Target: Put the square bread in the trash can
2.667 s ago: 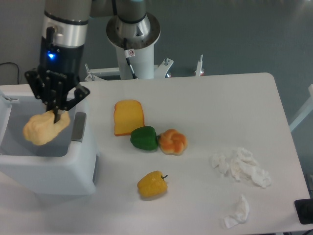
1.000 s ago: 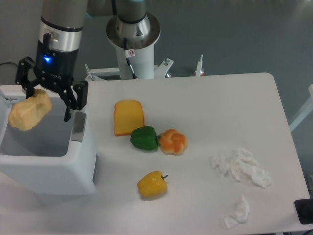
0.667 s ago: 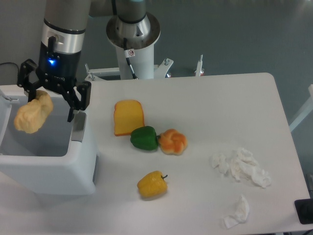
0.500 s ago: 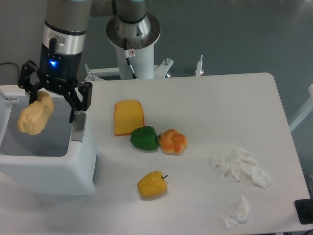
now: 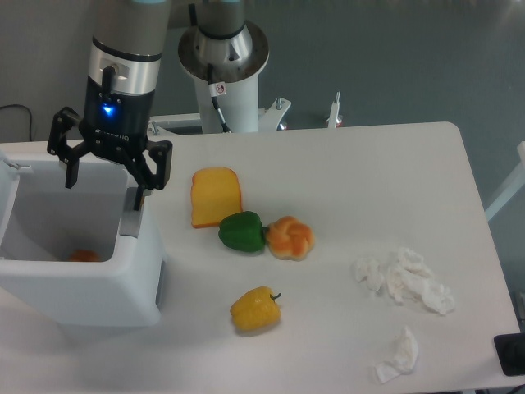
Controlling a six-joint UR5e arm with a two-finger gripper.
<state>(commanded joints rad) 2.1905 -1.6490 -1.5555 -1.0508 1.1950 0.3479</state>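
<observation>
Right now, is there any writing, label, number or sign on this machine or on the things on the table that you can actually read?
No words or numbers can be read anywhere.
Small red-and-white round sticker on the white robot base: a sign of some kind, too small to read.
Blue light on the arm above the gripper: a glow, not text.
Trash can, foods and crumpled tissues: no markings visible.

smooth white plastic trash can (image 5: 123,279), matt white table (image 5: 369,180), crumpled paper tissues (image 5: 406,281)
</observation>
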